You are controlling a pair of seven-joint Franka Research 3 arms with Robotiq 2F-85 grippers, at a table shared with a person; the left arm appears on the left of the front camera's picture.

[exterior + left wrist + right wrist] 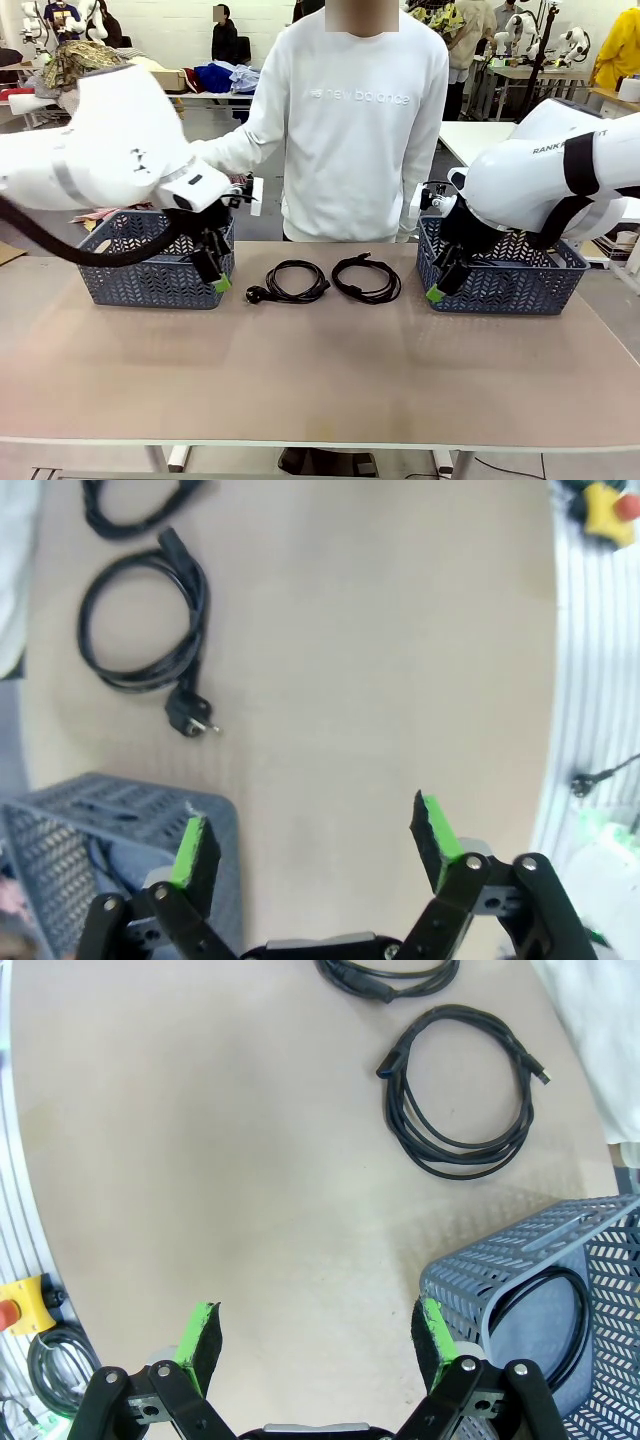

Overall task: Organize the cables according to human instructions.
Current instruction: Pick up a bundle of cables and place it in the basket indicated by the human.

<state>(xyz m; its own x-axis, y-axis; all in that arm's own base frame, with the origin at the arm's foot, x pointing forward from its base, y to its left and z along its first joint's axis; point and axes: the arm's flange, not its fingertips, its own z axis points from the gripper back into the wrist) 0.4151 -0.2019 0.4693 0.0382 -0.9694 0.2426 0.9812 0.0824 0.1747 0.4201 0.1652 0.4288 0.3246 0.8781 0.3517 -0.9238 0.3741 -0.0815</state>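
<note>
A busy workshop with other tables lies behind a wide beige table (pixel 320 380); a person (pixel 350 120) in a white sweatshirt stands at its far edge, at 12 o'clock from the table's middle.

2 blue-grey woven baskets sit on the far half: the left basket (pixel 140 275) at 10 o'clock, the right basket (pixel 520 285) at 2 o'clock.

The left gripper (pixel 312 835) hangs at the left basket's inner near corner, its green pads spread wide with nothing between them; the right gripper (pixel 318 1328) hangs likewise at the right basket's inner near corner, just as wide and empty.

Between the baskets, 2 thin black cables lie flat on the table as round coils, side by side and apart. The left coil (pixel 290 282) has a chunky round plug sticking out at 8 o'clock; the right coil (pixel 366 277) has a small straight connector at its top, at 12 o'clock. A 3rd coil (pixel 560 1300) lies inside the right basket, seen through the weave at 3 o'clock from the right gripper.
</note>
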